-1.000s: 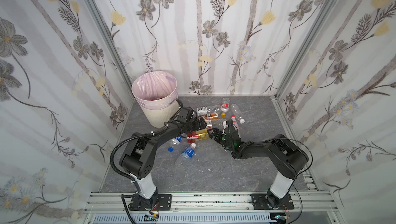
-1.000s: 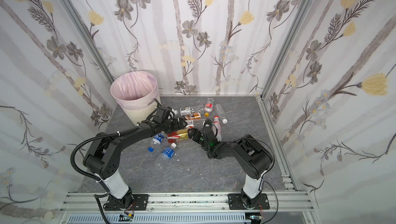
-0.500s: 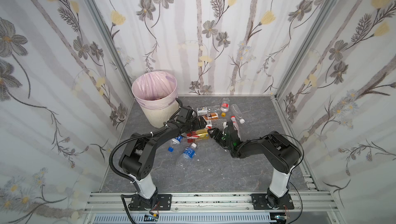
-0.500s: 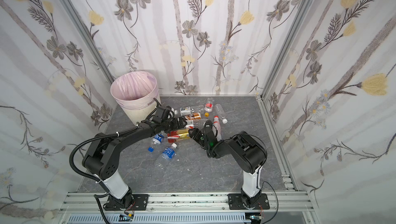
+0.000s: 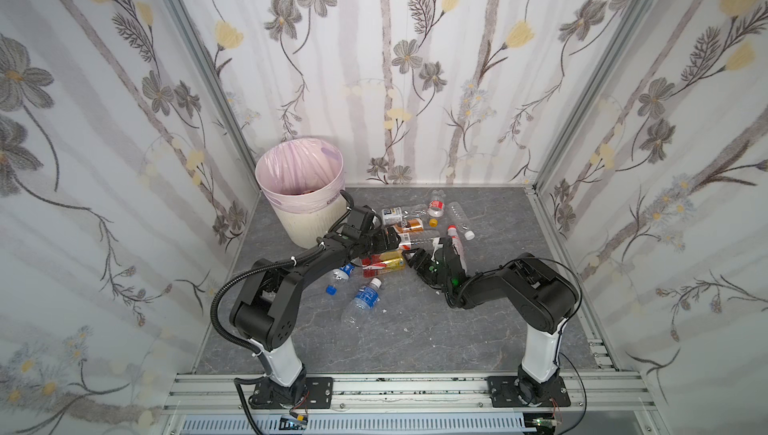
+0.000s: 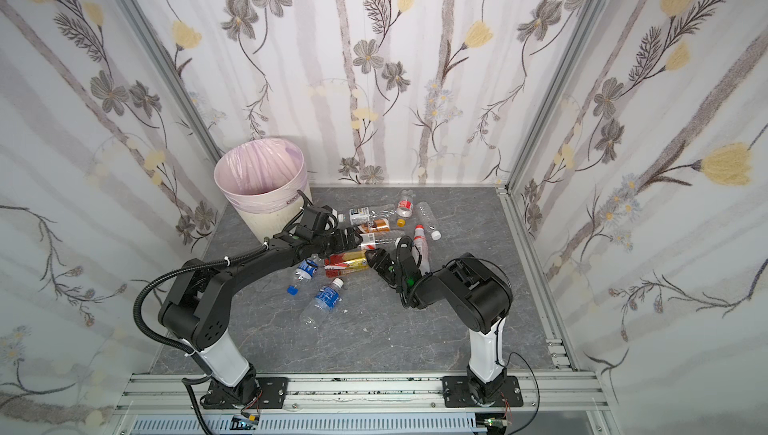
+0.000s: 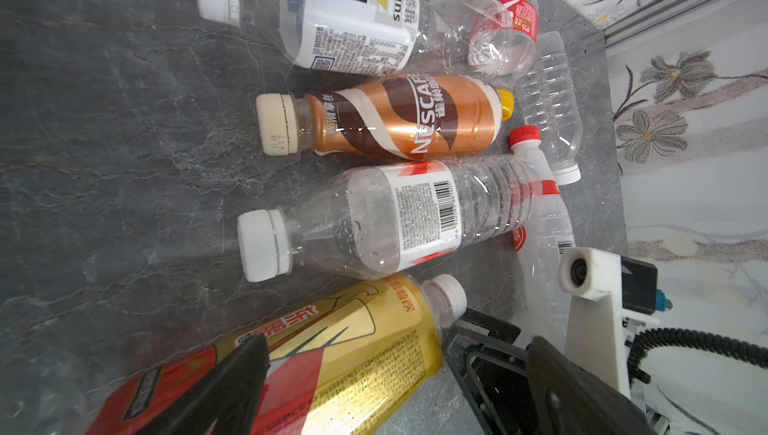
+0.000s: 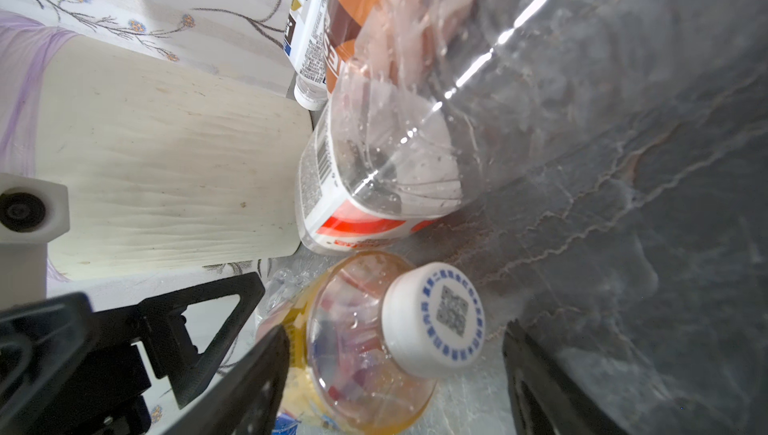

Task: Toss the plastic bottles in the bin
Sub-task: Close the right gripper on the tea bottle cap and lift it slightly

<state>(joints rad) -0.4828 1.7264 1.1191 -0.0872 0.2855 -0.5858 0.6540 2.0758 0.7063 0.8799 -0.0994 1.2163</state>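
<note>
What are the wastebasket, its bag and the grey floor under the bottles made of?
The bin looks like matte cream plastic: a faintly ribbed, slightly scuffed wall. Its liner seems thin plastic film: pale lilac, wrinkled, folded over the rim. The grey surface shows marble-like veins; stone or a printed sheet, I cannot tell.

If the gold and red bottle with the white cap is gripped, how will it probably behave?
The gold and red bottle lies on its side, so a nudge may roll it. Its clear shoulder shows no liquid, so it is probably light. The glossy wrap may be slippery.
</note>
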